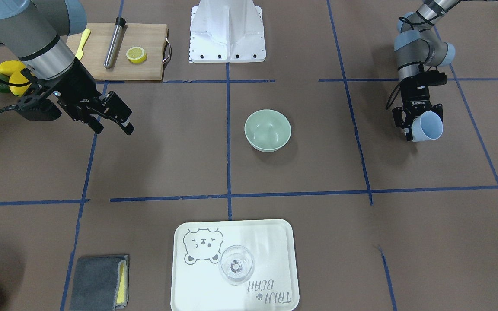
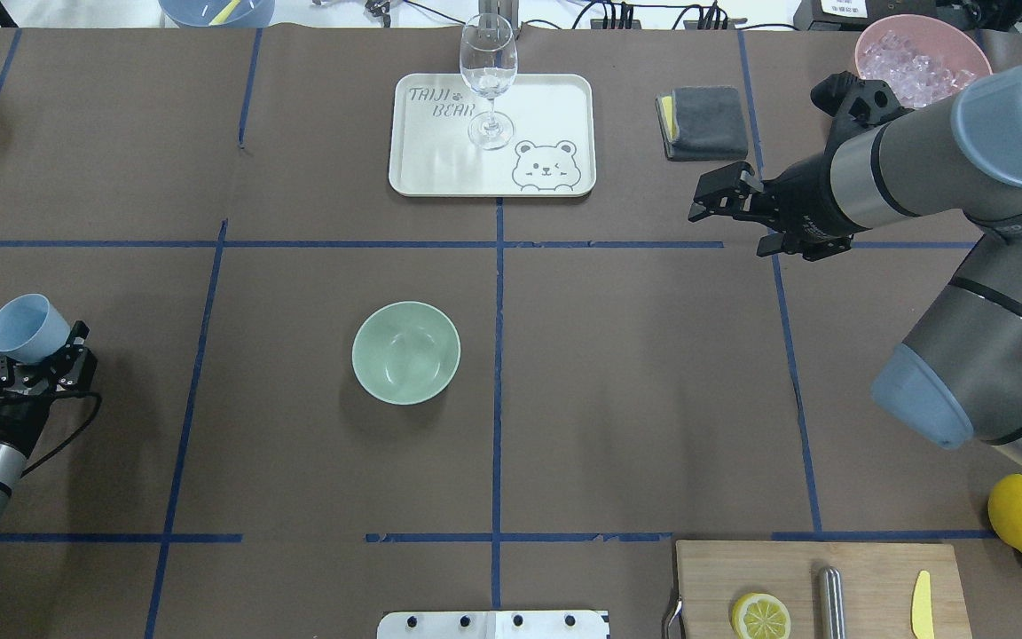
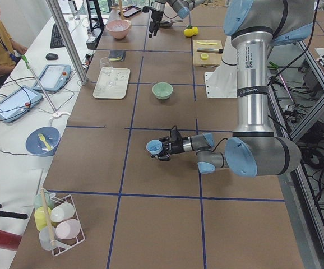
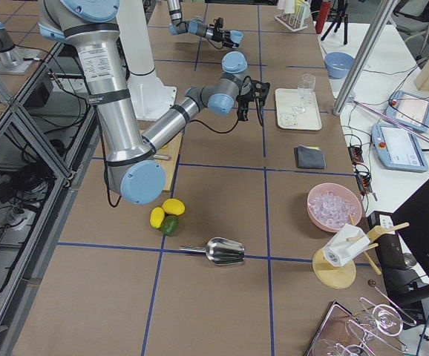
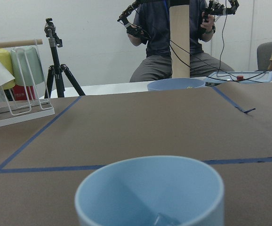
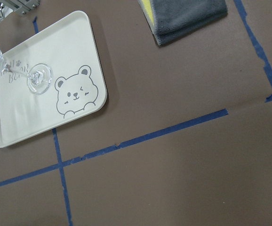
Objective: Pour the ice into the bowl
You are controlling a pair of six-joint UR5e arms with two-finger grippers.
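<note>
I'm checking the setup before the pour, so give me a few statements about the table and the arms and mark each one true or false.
The green bowl is empty. True.
The right gripper holds the blue cup. False: the left gripper holds it; the right one is open and empty.
The wine glass stands on the tray. True.
The grey cloth lies on the tray. False: it lies on the table beside the tray.
</note>
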